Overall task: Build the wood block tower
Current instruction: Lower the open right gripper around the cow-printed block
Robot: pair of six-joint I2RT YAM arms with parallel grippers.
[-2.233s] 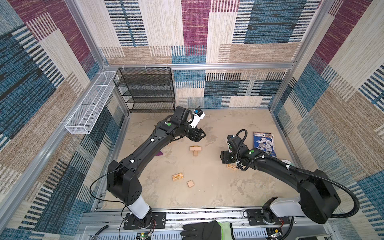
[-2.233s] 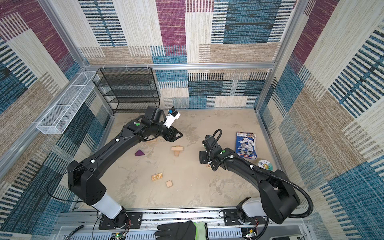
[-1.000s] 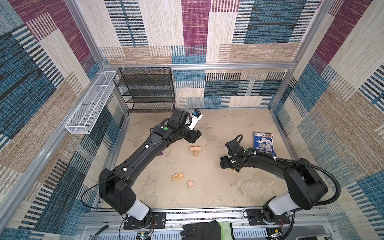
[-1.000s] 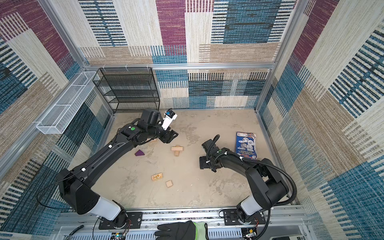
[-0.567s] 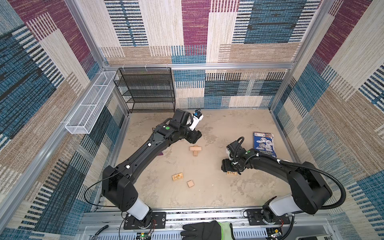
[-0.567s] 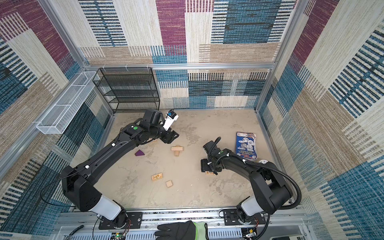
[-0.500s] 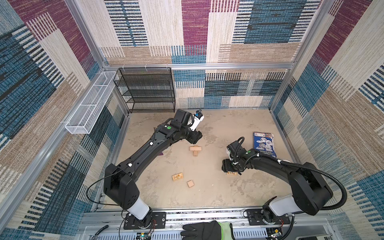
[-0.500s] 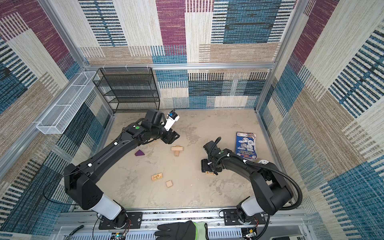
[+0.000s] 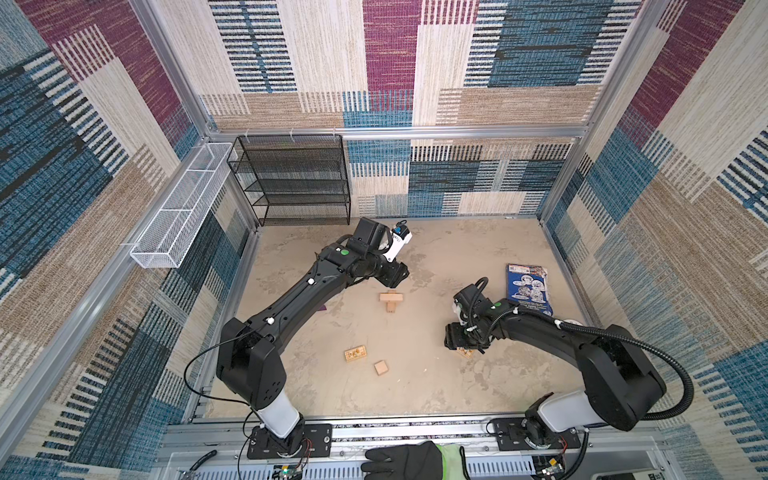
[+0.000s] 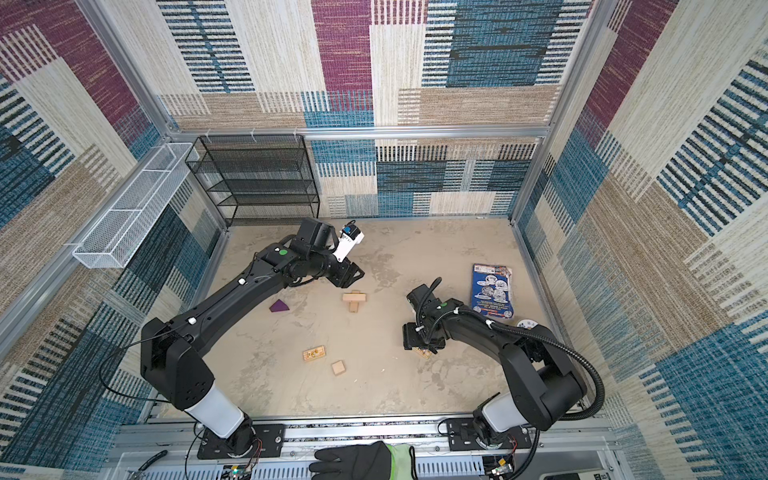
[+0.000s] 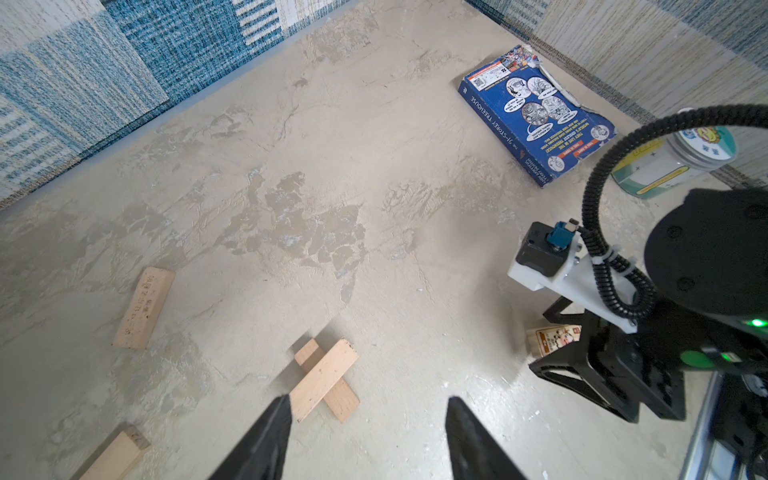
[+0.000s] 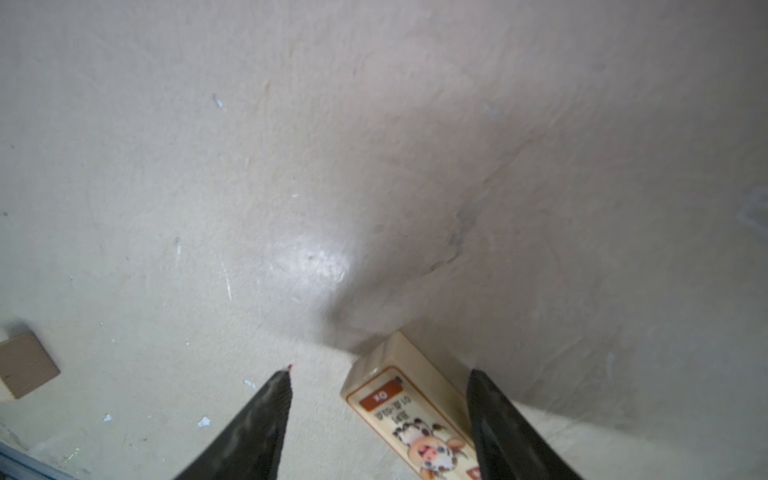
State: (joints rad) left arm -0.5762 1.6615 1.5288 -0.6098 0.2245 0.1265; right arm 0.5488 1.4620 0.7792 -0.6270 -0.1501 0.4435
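Top views: the tower is only two plain blocks crossed, lying flat on the tabletop about mid-frame. The left claw hangs just above and slightly right of it in the frame, jaws apart, nothing in them.

Left wrist view agrees. Both fingers are spread with nothing held between them, and the tower shows in the gap, right beside the left fingertip. It also shows a plain block lying alone and another plain block cut off by the frame edge. Both are apart from the tower.

The right claw is down low, centre-right of the frame, over the cow-print block.

Right wrist view: jaws apart astride that cow-print block, which lies flat on the tabletop.
- Clear gap to one finger.
- The other finger sits right at the block's edge; can't tell if it touches.
- Not clamped.

The second printed block and the cube sit near each other at lower centre, well apart from the tower. The purple wedge lies left of the tower, beside the left arm. The blue book is at right, with the jar just beyond it.
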